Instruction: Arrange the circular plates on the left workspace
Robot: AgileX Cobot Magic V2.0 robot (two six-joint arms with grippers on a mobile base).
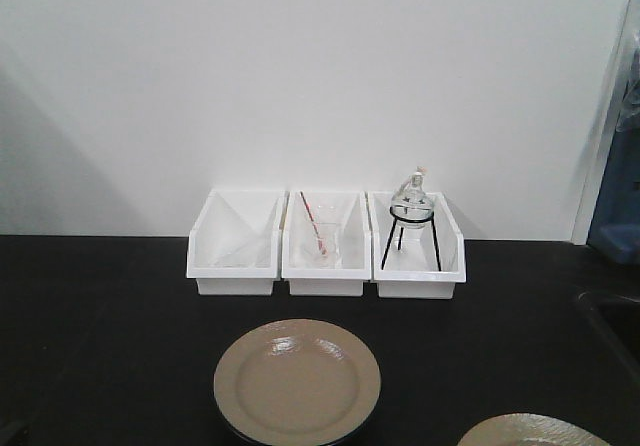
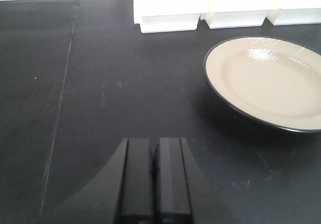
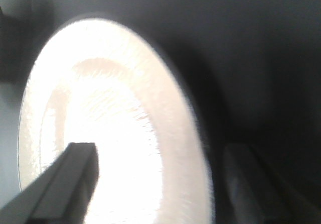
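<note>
One circular tan plate (image 1: 298,381) with a dark rim lies flat on the black bench top (image 1: 110,316), in front of the white bins. It also shows at the right of the left wrist view (image 2: 266,81). My left gripper (image 2: 154,142) is shut and empty, low over the bare bench (image 2: 100,83) to the left of that plate. The second plate (image 1: 530,432) shows at the bottom right edge. In the right wrist view it is overexposed (image 3: 115,108). My right gripper (image 3: 160,151) is open and straddles its rim, one finger (image 3: 75,169) over its face, the other (image 3: 243,174) outside.
Three white bins (image 1: 236,244) (image 1: 322,244) (image 1: 417,251) stand in a row against the white wall. The right one holds a glass flask on a black tripod (image 1: 412,204); the middle one holds glassware. A recessed sink (image 1: 612,328) lies at the right edge.
</note>
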